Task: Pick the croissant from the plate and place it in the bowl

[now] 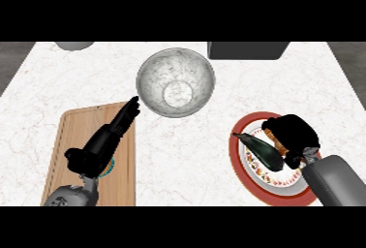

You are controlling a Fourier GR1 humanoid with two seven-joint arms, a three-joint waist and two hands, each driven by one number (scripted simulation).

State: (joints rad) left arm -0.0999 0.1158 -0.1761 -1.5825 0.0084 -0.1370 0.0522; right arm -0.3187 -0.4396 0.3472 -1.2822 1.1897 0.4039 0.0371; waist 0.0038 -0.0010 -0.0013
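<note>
Marble counter: white stone with faint veining, filling the head view and bearing everything listed below.
Bowl: pale, speckled grey, round, standing near the middle of the counter toward its far side; nothing shows inside it.
Cutting board: light wood, at the left of the view, running down to the lower edge.
Left hand: black, lying over the cutting board with its fingers straight and extended, slack, holding nothing; the fingertips reach up to just beside the bowl's near-left rim, and contact cannot be told.
Plate: round, red rim with a white patterned centre, at the lower right of the counter, well apart from the bowl.
Croissant: golden brown, on the plate's far part, mostly hidden; only slivers of it show at the left side of the right hand.
Right hand: black, over the plate, its fingers curled down round the croissant and covering most of it.
Dark object: long, glossy and dark green-black, lying aslant on the plate, just left of the right hand.
Grey object: rounded, cut off at the counter's far-left edge.
Dark box: a rectangular dark shape at the far edge, behind and right of the bowl.
</note>
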